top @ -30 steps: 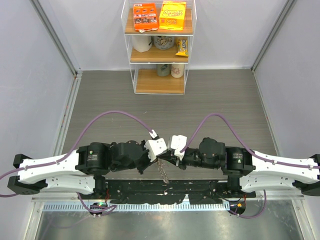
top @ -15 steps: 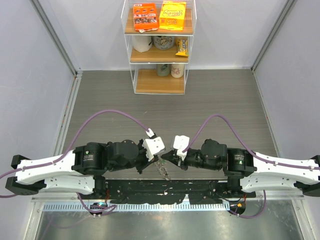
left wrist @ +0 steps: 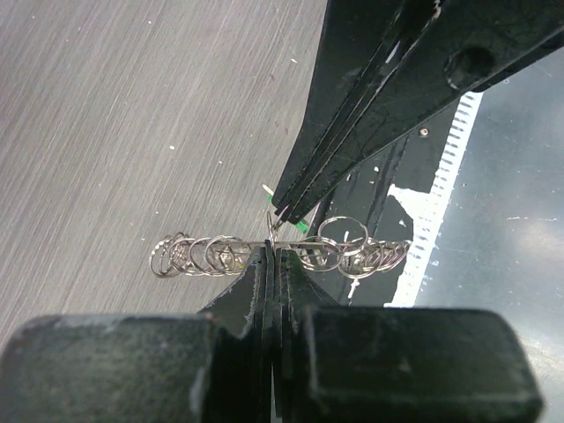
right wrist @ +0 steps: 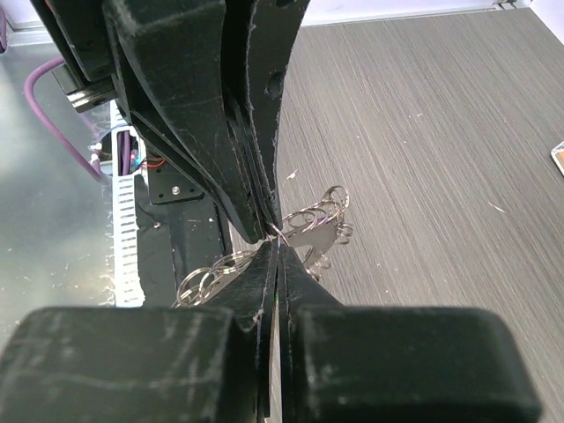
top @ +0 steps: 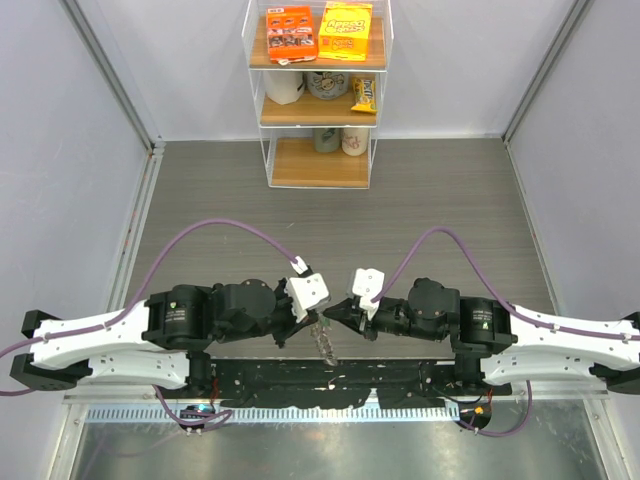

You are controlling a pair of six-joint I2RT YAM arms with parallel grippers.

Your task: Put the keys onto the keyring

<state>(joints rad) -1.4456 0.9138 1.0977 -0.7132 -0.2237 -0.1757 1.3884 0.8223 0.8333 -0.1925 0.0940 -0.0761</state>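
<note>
We count two arms' worth: one left end effector [top: 318, 318], one right end effector [top: 330, 311]. One keyring [top: 325, 343] hangs before one shelf rack [top: 320, 162], whose top tier holds two: an orange snack pack [top: 291, 34] and a yellow snack pack [top: 345, 31].

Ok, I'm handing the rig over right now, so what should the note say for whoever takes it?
The left gripper has its fingers shut on the keyring, which seems lifted near the table's near edge, with silvery loops fanned to both sides.
The right gripper has its fingers shut, tips meeting the left's at the ring; what they pinch cannot be told.
A sliver of green shows by the right tips. It may be the green key, but it is too small to be sure.
Done: both arms are at the ring.
Left: check whether any key is threaded on. The black-headed key is not in view.
</note>
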